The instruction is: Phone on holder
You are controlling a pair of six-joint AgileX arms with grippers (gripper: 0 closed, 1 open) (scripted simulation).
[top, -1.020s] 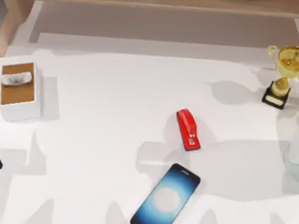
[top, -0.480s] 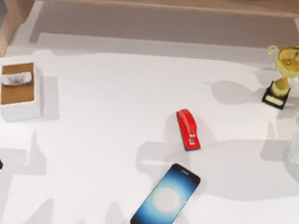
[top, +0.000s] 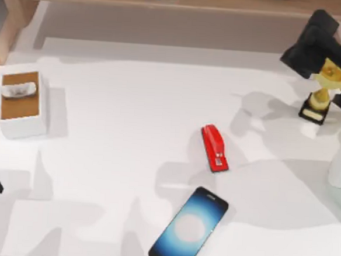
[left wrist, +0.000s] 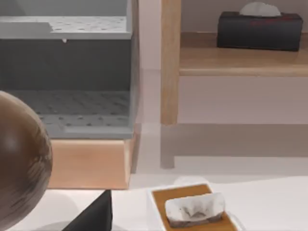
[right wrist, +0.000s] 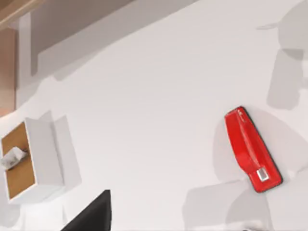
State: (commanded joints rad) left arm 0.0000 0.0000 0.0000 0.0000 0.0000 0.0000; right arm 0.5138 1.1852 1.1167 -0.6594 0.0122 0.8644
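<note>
Right arm (top: 317, 44) hangs over the worktop's far right corner, its grip state impossible to tell, well apart from the phone (top: 189, 228) lying flat at the near edge.

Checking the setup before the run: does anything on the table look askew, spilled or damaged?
Nothing looks spilled or damaged. The phone lies flat, screen up, at a slant near the table's front edge, apart from the red stapler. The trophy stands upright at the right, with the right arm partly over it.

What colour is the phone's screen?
Glowing blue with a white middle, inside a black frame. The phone shows best in the top view.
</note>
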